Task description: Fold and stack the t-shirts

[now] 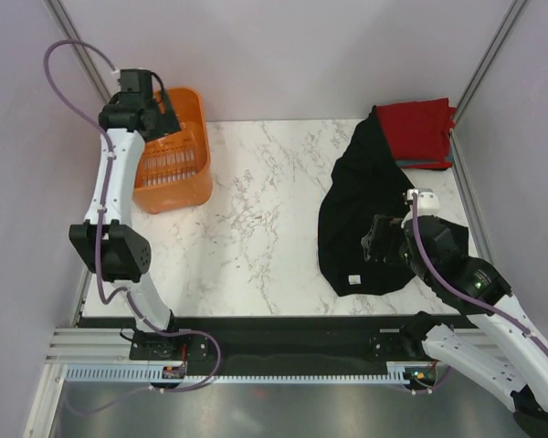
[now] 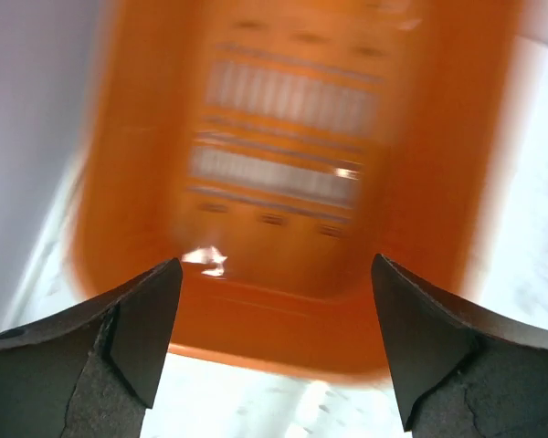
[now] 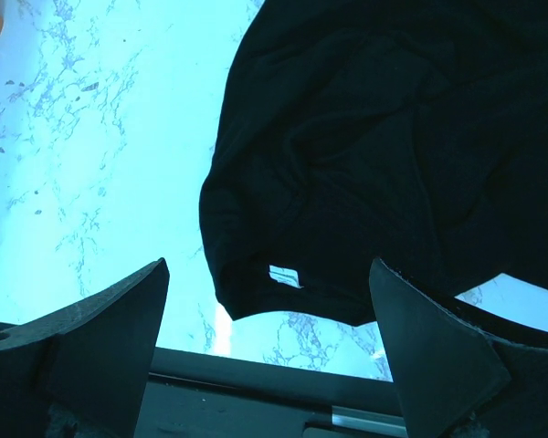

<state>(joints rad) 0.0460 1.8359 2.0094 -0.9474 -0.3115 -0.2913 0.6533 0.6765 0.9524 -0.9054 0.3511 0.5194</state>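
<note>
A large black t-shirt [image 1: 358, 205] lies crumpled on the right side of the marble table, with its small white tag [image 1: 353, 279] near the front edge. It also fills the right wrist view [image 3: 384, 155], tag [image 3: 285, 275] showing. A folded red t-shirt [image 1: 424, 128] sits on a grey-blue one [image 1: 426, 165] at the back right, the black shirt's top overlapping them. My right gripper [image 1: 373, 239] is open and empty above the black shirt's near part. My left gripper [image 1: 171, 123] is open and empty above the orange basket.
An orange plastic basket [image 1: 199, 173] stands at the back left; it fills the blurred left wrist view [image 2: 438, 182]. Grey walls and metal posts close in the table. A black rail [image 1: 283, 333] runs along the front edge.
</note>
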